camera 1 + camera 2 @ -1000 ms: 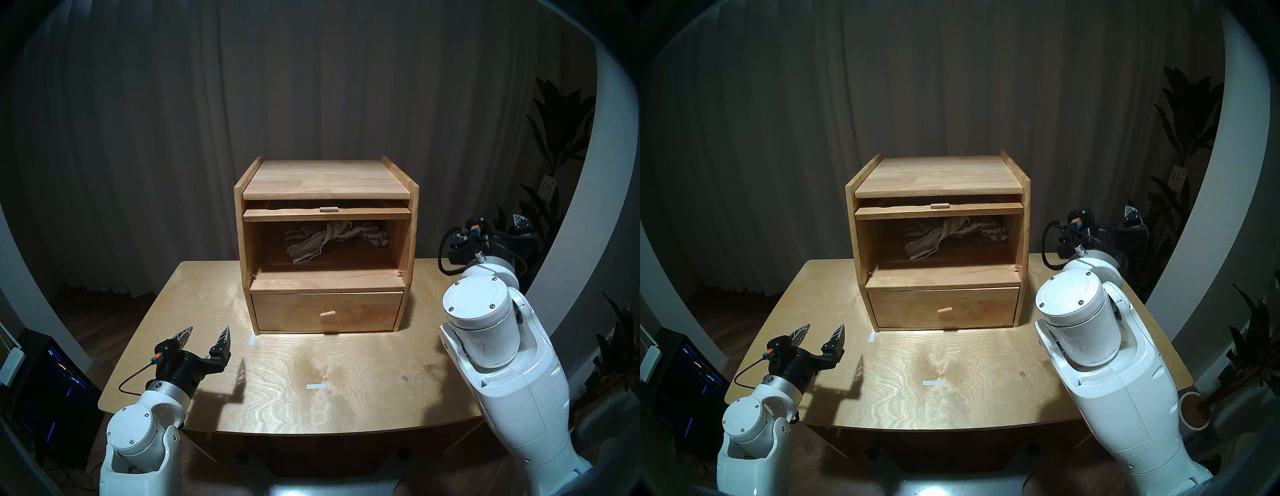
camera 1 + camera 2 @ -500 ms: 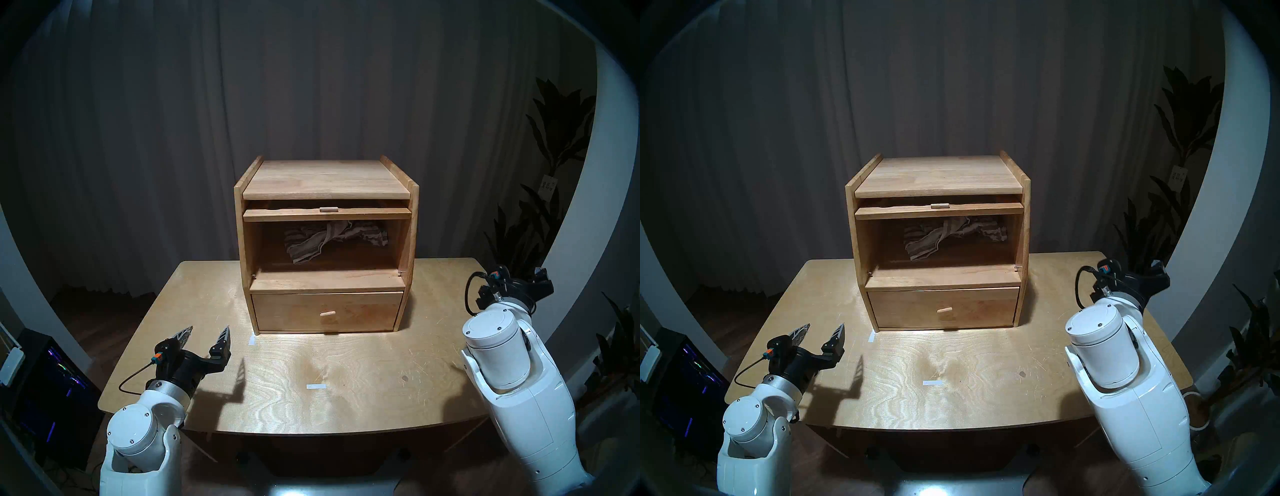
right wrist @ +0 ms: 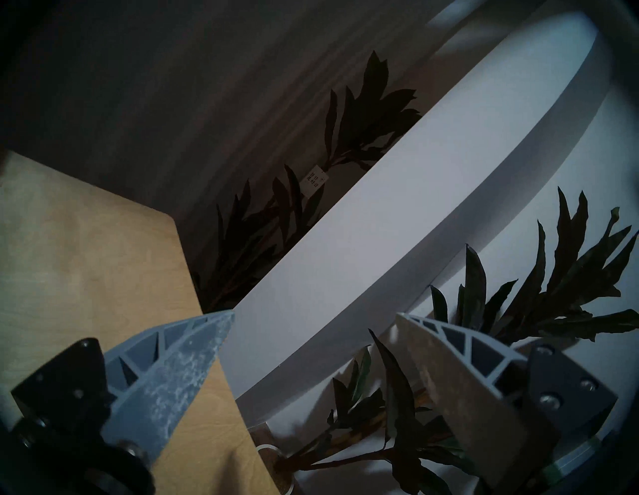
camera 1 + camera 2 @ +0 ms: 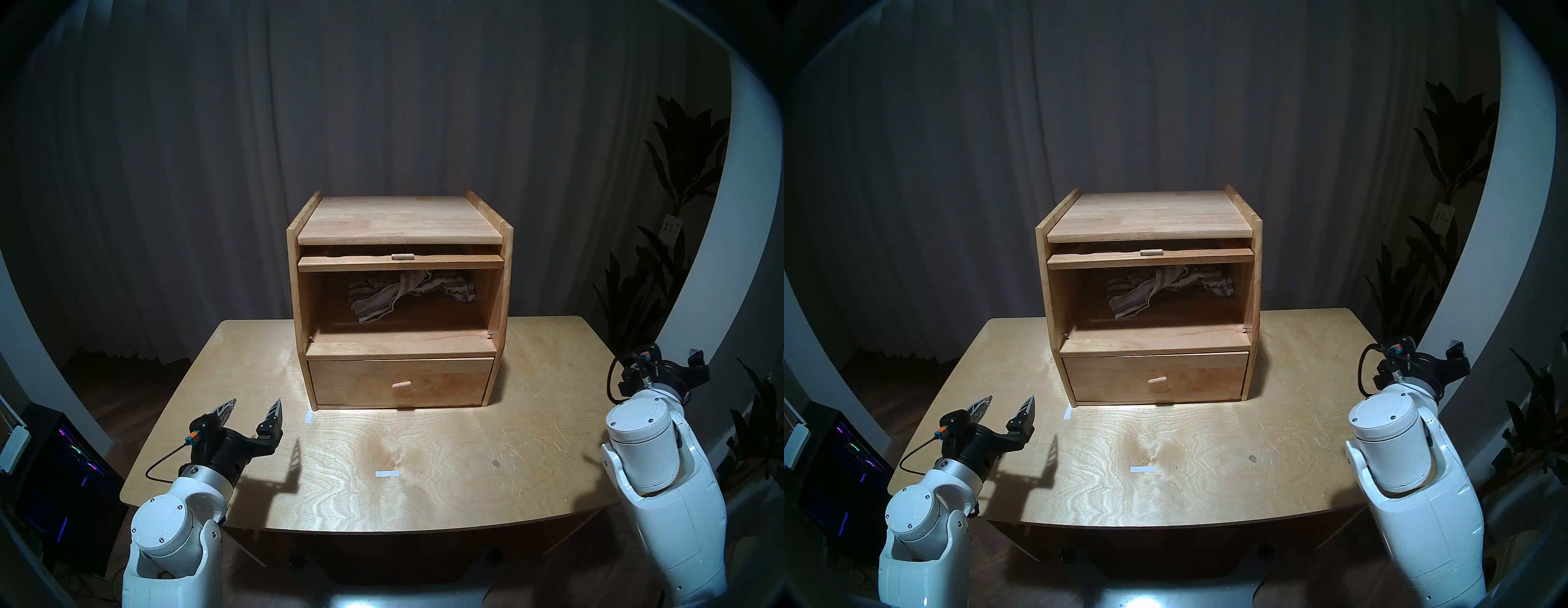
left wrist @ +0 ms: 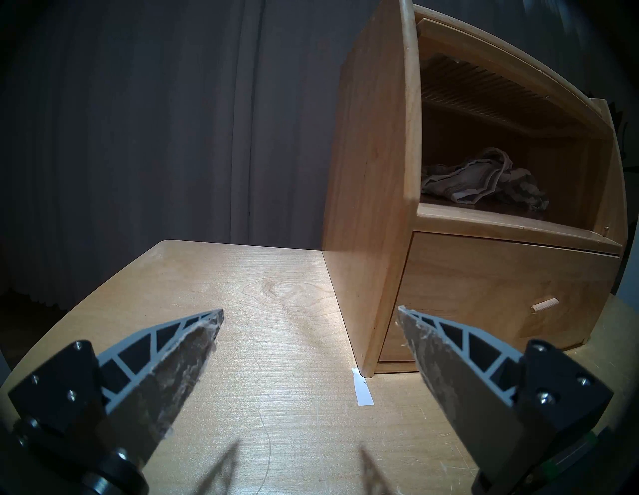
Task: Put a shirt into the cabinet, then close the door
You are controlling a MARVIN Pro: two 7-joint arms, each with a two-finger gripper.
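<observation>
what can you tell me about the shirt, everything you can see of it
The shirt is soft cloth with grey and white stripes, crumpled in a loose heap, not folded. It lies on the floor of the cabinet's open upper compartment, toward the back and slightly right of centre. Only that floor touches it; whether it reaches the back wall cannot be told.
</observation>
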